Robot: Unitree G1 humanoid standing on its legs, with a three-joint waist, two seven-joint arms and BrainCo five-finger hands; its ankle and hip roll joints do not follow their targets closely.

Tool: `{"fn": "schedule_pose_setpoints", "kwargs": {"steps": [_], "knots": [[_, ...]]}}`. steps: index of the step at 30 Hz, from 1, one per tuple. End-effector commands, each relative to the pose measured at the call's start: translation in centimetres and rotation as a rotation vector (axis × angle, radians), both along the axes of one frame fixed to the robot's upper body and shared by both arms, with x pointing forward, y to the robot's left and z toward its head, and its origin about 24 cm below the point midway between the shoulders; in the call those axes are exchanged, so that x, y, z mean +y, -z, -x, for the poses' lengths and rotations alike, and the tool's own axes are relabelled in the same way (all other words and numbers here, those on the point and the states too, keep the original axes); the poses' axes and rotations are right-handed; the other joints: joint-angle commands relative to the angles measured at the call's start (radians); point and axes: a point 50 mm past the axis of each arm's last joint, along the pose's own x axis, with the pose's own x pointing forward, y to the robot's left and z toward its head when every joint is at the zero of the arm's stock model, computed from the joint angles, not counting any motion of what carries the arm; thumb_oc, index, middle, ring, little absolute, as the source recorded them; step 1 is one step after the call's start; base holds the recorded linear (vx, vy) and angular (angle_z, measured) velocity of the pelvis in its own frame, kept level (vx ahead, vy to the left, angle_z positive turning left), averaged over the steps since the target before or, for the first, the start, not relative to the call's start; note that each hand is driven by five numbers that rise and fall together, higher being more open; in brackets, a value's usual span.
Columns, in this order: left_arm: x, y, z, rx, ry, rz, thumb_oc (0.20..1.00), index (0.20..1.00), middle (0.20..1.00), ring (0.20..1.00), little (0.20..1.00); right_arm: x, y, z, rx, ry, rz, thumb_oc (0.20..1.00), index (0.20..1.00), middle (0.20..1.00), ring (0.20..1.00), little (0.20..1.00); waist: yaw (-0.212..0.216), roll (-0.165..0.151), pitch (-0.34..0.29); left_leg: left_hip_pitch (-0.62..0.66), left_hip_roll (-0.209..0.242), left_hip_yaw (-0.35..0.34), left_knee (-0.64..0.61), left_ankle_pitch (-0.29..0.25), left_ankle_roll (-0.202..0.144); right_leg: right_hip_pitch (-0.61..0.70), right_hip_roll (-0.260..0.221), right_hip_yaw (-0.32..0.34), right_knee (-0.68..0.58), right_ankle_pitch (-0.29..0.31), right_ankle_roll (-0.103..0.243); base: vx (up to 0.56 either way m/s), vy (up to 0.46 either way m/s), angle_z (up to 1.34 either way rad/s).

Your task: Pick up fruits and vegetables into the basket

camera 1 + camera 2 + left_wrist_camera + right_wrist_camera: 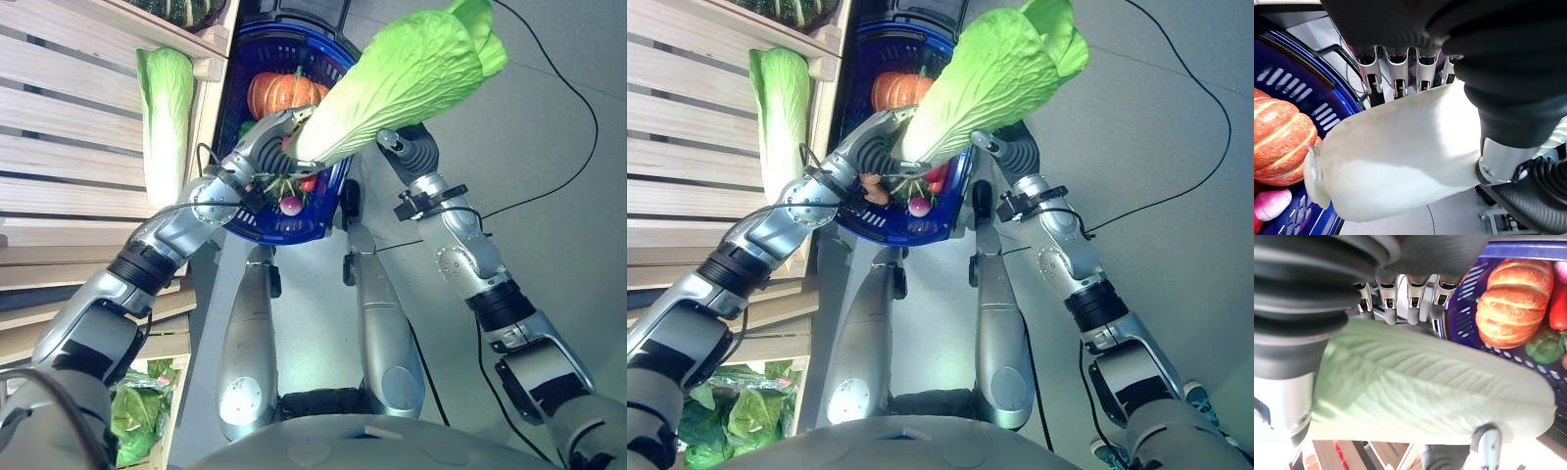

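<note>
One napa cabbage [392, 88] is held above the blue basket [323, 211]: the left hand [269, 132] grasps its white stem end, the right hand [411, 147] is open beside its leafy part. A pumpkin [284, 93] lies in the basket. No writing is readable. Another napa cabbage [165, 122] rests on the wooden shelf [59, 127].

You have the basket [257, 223] ahead on the floor, pumpkin [282, 93] inside; the held cabbage [411, 73] hangs over it; shelves [69, 147] stand left.

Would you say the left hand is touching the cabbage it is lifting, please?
Touching. In the left wrist view the left hand has its fingers curled over the white stem end of the cabbage, with no gap between them.
</note>
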Motion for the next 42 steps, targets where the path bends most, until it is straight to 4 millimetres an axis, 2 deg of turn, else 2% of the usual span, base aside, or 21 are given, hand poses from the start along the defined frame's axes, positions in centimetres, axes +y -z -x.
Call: {"fn": "schedule_pose_setpoints", "kwargs": {"steps": [1, 4, 11, 16, 17, 23, 25, 26, 38, 41, 42], "knots": [[-2.7, -2.2, 2.0, -0.109, 0.151, -0.016, 0.200, 0.200, 0.200, 0.200, 0.200, 1.1, -3.1, 1.5, -0.144, -0.101, -0.041, 1.000, 1.000, 1.000, 1.000, 1.000, -0.009, 0.048, -0.029, 0.026, -0.028, 0.021, -0.152, 0.078, 0.026, 0.083, 0.078, -0.072, 0.080, -0.155, 0.026, 0.00, 0.000, 0.00], [-2.6, -1.9, 1.8, -0.081, 0.137, -0.051, 0.200, 0.200, 0.200, 0.200, 0.200, 1.1, -3.3, 1.6, -0.151, -0.110, -0.046, 1.000, 1.000, 1.000, 1.000, 1.000, -0.009, 0.047, -0.029, 0.027, -0.027, 0.022, -0.152, 0.077, 0.026, 0.083, 0.078, -0.073, 0.079, -0.155, 0.027, 0.00, 0.000, 0.00], [-1.8, 0.5, 0.6, 0.062, 0.054, -0.213, 0.200, 0.200, 0.200, 0.200, 0.200, 1.2, -3.7, 2.0, -0.171, -0.158, -0.052, 1.000, 1.000, 1.000, 1.000, 1.000, -0.011, 0.042, -0.029, 0.034, -0.025, 0.024, -0.161, 0.078, 0.025, 0.089, 0.078, -0.076, 0.070, -0.151, 0.032, 0.00, 0.000, 0.00], [-1.6, 1.4, 0.4, 0.105, 0.042, -0.254, 0.200, 0.200, 0.200, 0.200, 0.200, 1.4, -3.9, 2.1, -0.187, -0.185, -0.057, 1.000, 1.000, 1.000, 1.000, 1.000, -0.011, 0.041, -0.029, 0.033, -0.024, 0.025, -0.163, 0.078, 0.024, 0.088, 0.077, -0.079, 0.068, -0.151, 0.034, 0.00, 0.000, 0.00], [-1.6, 1.5, 0.4, 0.113, 0.042, -0.264, 0.200, 0.200, 0.200, 0.200, 0.200, 1.4, -4.1, 2.3, -0.200, -0.192, -0.063, 0.200, 0.200, 0.200, 0.200, 0.200, -0.010, 0.040, -0.029, 0.032, -0.024, 0.024, -0.164, 0.078, 0.024, 0.087, 0.077, -0.080, 0.068, -0.151, 0.035, 0.00, 0.000, 0.00], [-1.6, 1.8, 0.4, 0.125, 0.039, -0.270, 0.200, 0.200, 0.200, 0.200, 0.200, 1.5, -4.2, 2.3, -0.200, -0.188, -0.076, 0.200, 0.200, 0.200, 0.200, 0.200, -0.008, 0.040, -0.029, 0.030, -0.025, 0.022, -0.163, 0.077, 0.023, 0.086, 0.077, -0.083, 0.068, -0.151, 0.036, 0.00, 0.000, 0.00], [-1.6, 1.9, 0.4, 0.126, 0.031, -0.269, 0.940, 0.940, 0.940, 0.940, 0.940, 1.5, -4.1, 2.3, -0.199, -0.187, -0.081, 0.200, 0.200, 0.200, 0.200, 0.200, -0.007, 0.039, -0.029, 0.030, -0.025, 0.023, -0.164, 0.077, 0.024, 0.086, 0.076, -0.084, 0.066, -0.150, 0.036, 0.00, 0.000, 0.00], [-1.6, 2.0, 0.4, 0.129, 0.024, -0.271, 1.000, 1.000, 1.000, 1.000, 1.000, 1.4, -4.0, 2.3, -0.200, -0.184, -0.082, 0.200, 0.200, 0.200, 0.200, 0.200, -0.006, 0.038, -0.029, 0.029, -0.025, 0.022, -0.163, 0.076, 0.023, 0.085, 0.076, -0.086, 0.067, -0.151, 0.037, 0.00, 0.000, 0.00], [-1.4, 2.2, 0.4, 0.123, 0.007, -0.239, 1.000, 1.000, 1.000, 1.000, 1.000, 1.3, -3.9, 2.3, -0.202, -0.185, -0.086, 0.200, 0.200, 0.200, 0.200, 0.200, -0.003, 0.033, -0.029, 0.030, -0.027, 0.020, -0.162, 0.072, 0.024, 0.086, 0.076, -0.091, 0.068, -0.154, 0.037, 0.00, 0.000, 0.00], [-1.3, 2.1, 0.4, 0.120, -0.002, -0.156, 1.000, 1.000, 1.000, 1.000, 1.000, 1.4, -3.9, 2.4, -0.201, -0.183, -0.088, 0.200, 0.200, 0.200, 0.200, 0.200, -0.002, 0.033, -0.029, 0.028, -0.027, 0.019, -0.160, 0.071, 0.024, 0.085, 0.076, -0.091, 0.070, -0.155, 0.038, 0.00, 0.000, 0.00], [-1.2, 2.0, 0.4, 0.114, -0.015, -0.077, 1.000, 1.000, 1.000, 1.000, 1.000, 1.4, -3.8, 2.4, -0.202, -0.180, -0.090, 0.200, 0.200, 0.200, 0.200, 0.200, 0.000, 0.033, -0.029, 0.028, -0.027, 0.017, -0.159, 0.071, 0.024, 0.085, 0.076, -0.091, 0.071, -0.155, 0.037, 0.00, 0.000, 0.00]]}}
